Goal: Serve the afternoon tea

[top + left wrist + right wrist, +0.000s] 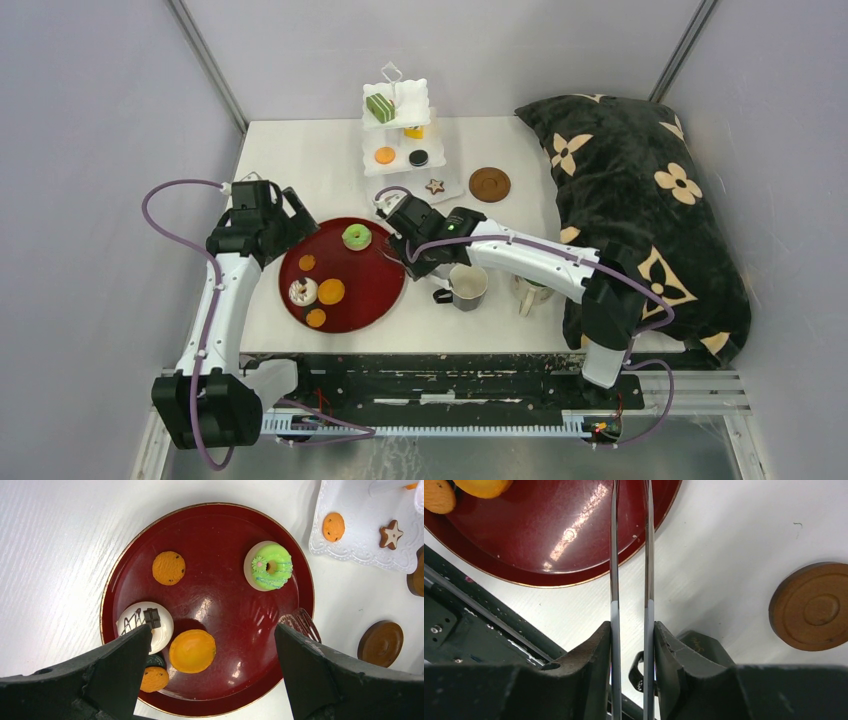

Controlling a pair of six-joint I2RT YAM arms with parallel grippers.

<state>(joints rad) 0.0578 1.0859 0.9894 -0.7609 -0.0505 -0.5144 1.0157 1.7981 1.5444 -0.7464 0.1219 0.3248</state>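
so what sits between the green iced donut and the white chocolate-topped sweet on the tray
Just bare dark red round tray; the left wrist view shows it.

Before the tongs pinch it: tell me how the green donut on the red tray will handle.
The green donut looks glossy and rounded, so the thin metal tongs may slip on it. It lies flat on the shiny dark red tray, so it probably won't roll but could slide if nudged. Small and toy-like, it is probably light.
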